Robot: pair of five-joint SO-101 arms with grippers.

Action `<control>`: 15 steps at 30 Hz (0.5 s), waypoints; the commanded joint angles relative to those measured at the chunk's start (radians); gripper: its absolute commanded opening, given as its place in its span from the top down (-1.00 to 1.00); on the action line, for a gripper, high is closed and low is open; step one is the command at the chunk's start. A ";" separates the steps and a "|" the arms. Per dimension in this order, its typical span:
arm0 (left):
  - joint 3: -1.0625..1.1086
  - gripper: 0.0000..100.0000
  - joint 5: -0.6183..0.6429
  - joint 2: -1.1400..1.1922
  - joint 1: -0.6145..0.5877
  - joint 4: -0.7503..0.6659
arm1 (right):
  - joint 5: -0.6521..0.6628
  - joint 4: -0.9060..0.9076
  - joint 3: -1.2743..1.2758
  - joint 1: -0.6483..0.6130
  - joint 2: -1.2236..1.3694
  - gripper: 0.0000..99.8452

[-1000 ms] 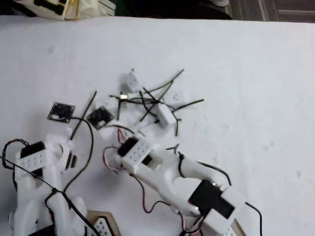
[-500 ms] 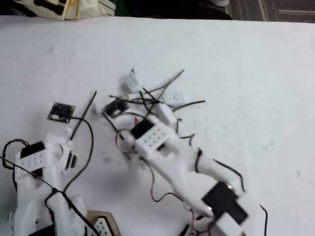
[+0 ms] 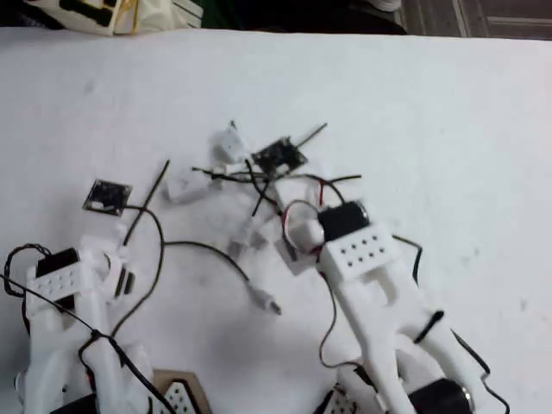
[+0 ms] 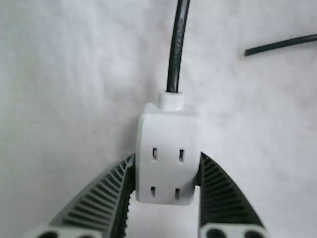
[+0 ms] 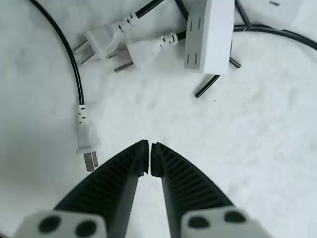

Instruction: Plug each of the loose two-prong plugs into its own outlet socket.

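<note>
My left gripper (image 4: 166, 186) is shut on a white outlet socket (image 4: 167, 158) whose two slot pairs face the camera; its black cord (image 4: 177, 44) runs away over the table. In the high view this gripper (image 3: 119, 260) sits at the lower left. My right gripper (image 5: 149, 148) is shut on nothing, low over the cloth. A loose white plug (image 5: 85, 141) on a black cord lies just beside its tips. Two more plugs (image 5: 101, 39) (image 5: 143, 52) and a white outlet block (image 5: 208, 32) lie farther ahead. From above, the loose plug (image 3: 263, 302) lies left of my right arm (image 3: 362, 254).
A tangle of black cords (image 3: 259, 177) and white blocks (image 3: 228, 142) covers the table's middle. My arms' two black square wrist cameras show at the left and upper middle. The white cloth (image 3: 466, 129) stretches open to the right and back.
My right arm has swung from the table's left-middle to the right, dragging cords along. Its black wrist camera went up and right. A plug on a black cord now lies loose. The left arm kept still.
</note>
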 commanded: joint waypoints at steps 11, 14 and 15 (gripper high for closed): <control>-0.005 0.96 0.005 -0.025 -0.007 -0.011 | -0.109 -0.047 0.140 -0.387 -0.073 0.70; -0.005 0.96 0.005 -0.025 -0.007 -0.011 | -0.112 -0.047 0.103 -0.410 0.008 0.71; -0.005 0.95 0.005 -0.025 -0.007 -0.011 | -0.112 -0.045 0.081 -0.410 0.048 0.71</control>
